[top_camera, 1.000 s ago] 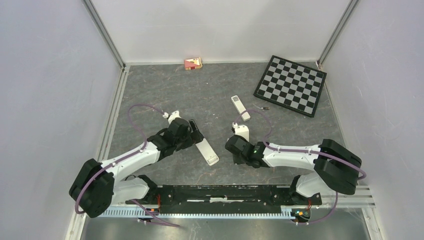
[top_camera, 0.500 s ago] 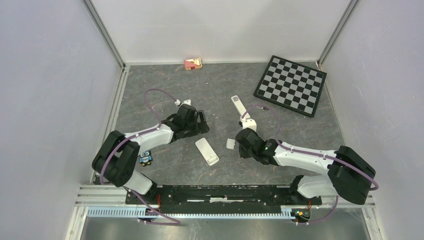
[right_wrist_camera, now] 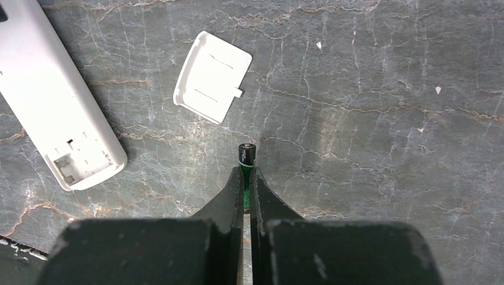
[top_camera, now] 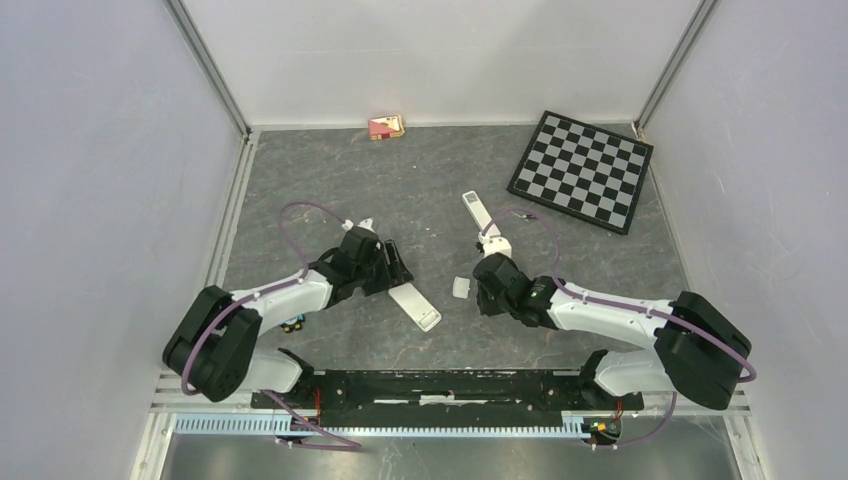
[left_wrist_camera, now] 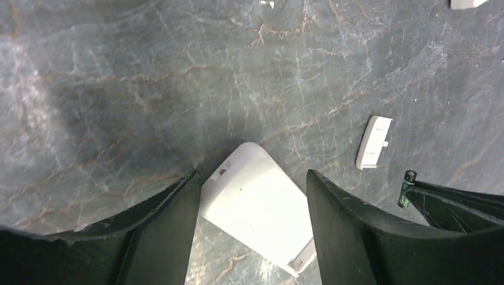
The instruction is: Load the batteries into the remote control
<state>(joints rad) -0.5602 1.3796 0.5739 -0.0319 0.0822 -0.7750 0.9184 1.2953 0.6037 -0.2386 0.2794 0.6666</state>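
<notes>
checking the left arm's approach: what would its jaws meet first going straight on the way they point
The left gripper would meet the white remote first; its end lies straight ahead between the jaws, though how far off is unclear.

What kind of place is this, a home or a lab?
Most likely a lab robot cell: plain white panel walls on aluminium posts, a checkerboard board on the tabletop, and a left arm and right arm bolted to a rail.

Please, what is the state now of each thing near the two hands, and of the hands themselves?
remote, lying back up, battery compartment open, no battery seen inside
battery cover, off, lying loose beside remote
battery, clamped in right hand, tip sticking out
right hand, shut on battery
left hand, open, astride remote's end
</notes>
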